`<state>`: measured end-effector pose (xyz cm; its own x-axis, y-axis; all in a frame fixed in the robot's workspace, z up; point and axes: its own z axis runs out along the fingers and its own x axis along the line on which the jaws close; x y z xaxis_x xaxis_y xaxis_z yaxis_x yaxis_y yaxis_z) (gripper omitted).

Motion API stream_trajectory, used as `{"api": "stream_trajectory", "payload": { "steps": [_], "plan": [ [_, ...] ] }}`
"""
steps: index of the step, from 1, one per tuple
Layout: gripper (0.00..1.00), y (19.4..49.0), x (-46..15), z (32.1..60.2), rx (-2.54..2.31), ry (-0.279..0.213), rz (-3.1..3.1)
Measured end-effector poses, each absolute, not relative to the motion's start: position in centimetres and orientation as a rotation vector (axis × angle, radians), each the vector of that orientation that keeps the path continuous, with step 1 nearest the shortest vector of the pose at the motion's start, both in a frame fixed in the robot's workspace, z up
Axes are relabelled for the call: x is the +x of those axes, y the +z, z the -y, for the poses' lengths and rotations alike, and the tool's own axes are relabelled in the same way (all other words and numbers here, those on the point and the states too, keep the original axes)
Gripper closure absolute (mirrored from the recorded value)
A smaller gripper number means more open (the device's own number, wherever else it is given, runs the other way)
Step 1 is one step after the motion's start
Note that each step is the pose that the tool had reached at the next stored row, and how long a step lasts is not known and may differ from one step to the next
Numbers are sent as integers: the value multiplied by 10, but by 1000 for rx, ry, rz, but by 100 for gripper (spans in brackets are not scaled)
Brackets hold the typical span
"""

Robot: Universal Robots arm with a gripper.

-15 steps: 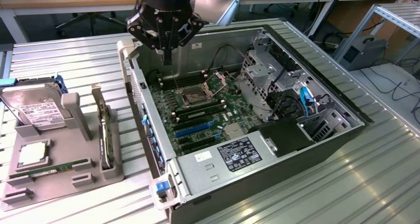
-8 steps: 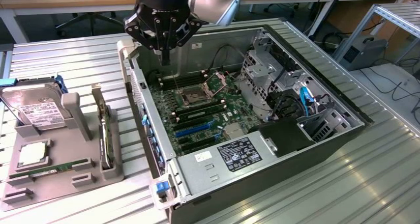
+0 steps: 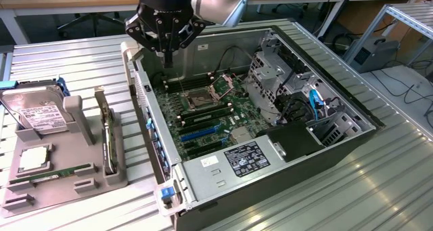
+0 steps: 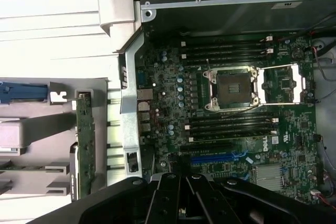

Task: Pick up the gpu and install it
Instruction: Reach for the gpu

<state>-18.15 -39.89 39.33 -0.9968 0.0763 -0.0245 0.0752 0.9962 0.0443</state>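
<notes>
The black gripper (image 3: 167, 63) hangs over the open grey computer case (image 3: 143, 94), fingers shut, holding nothing. Shut like that, they might knock over the thin green gpu card (image 3: 107, 140).

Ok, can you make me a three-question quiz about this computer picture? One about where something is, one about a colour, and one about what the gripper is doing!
1. Where is the gpu?
A) standing in the grey holder beside the computer case
B) plugged in inside the computer
C) up in the air

2. What colour is the long slot on the motherboard?
A) red
B) blue
C) yellow

3. What is the gripper doing?
A) wide open
B) shut on the hard drive
C) shut, holding nothing

Answers:
1 A, the card stands on its edge in the holder, outside the case.
2 B, the slot is bright blue against the green board.
3 C, its fingers are pressed together above the open case with nothing between them.
</notes>
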Motion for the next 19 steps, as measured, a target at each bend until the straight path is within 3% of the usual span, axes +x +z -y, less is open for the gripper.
{"api": "stream_trajectory", "payload": {
  "steps": [19],
  "plan": [
    [89, 393, -190, 399, 118, 68, -3112]
  ]
}}
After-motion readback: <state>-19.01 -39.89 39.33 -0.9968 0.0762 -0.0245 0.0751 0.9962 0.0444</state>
